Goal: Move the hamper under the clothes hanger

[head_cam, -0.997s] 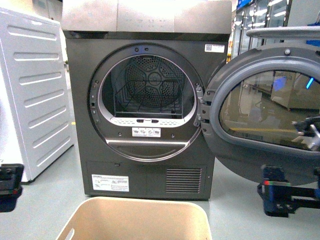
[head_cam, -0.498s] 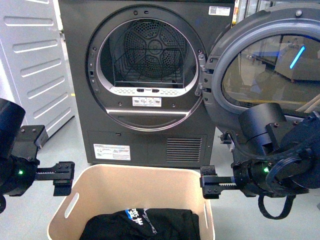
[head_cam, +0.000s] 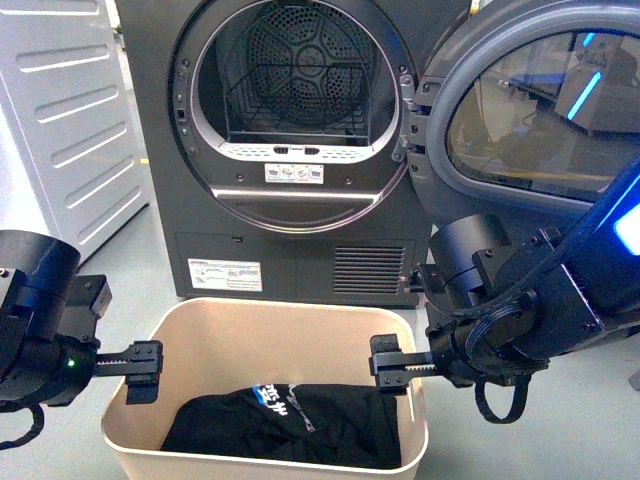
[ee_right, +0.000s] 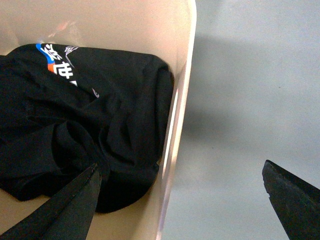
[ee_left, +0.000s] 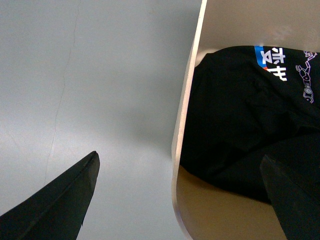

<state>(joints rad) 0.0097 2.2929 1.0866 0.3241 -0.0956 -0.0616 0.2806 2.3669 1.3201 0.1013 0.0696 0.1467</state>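
The beige hamper (head_cam: pixel 200 330) stands on the floor in front of the dryer, with a black garment (head_cam: pixel 290 425) in it. My left gripper (head_cam: pixel 140 372) is open and straddles the hamper's left rim (ee_left: pixel 186 125), one finger outside and one inside. My right gripper (head_cam: pixel 390 365) is open and straddles the right rim (ee_right: pixel 175 145) the same way. The garment also shows in the left wrist view (ee_left: pixel 240 120) and the right wrist view (ee_right: pixel 75 125). The clothes hanger is out of view.
A dark grey dryer (head_cam: pixel 290 150) stands right behind the hamper, its round door (head_cam: pixel 530 110) swung open to the right above my right arm. A white appliance (head_cam: pixel 70 110) stands at the left. Grey floor (head_cam: pixel 520 440) lies around the hamper.
The view has tilted further down. Both grippers have come lower and closer to the hamper, from beside its rim to straddling its left and right walls.
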